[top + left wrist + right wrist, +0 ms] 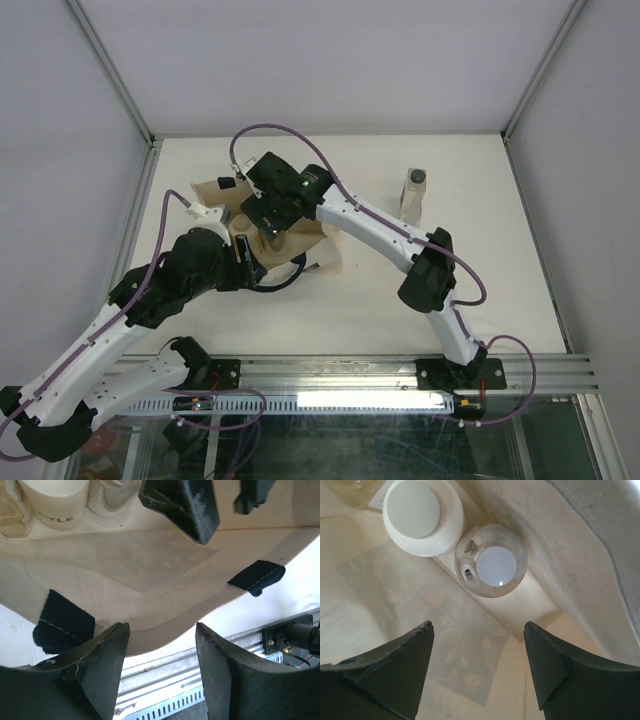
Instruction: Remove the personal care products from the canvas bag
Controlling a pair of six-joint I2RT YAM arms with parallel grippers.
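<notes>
Inside the bag (595, 555), right tool (477, 625) open above cream bottle (422, 517) and silver-topped bottle (491, 560).
At the rim, left tool (161, 626) open.

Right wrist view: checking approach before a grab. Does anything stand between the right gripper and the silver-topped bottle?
Nothing visible: only bare canvas bag lining lies between the open right gripper and the silver-topped bottle. The cream bottle stands beside it.

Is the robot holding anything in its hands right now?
Nothing is held. The right gripper is open inside the bag, above the bottles; the left gripper is open at the bag's rim.
</notes>
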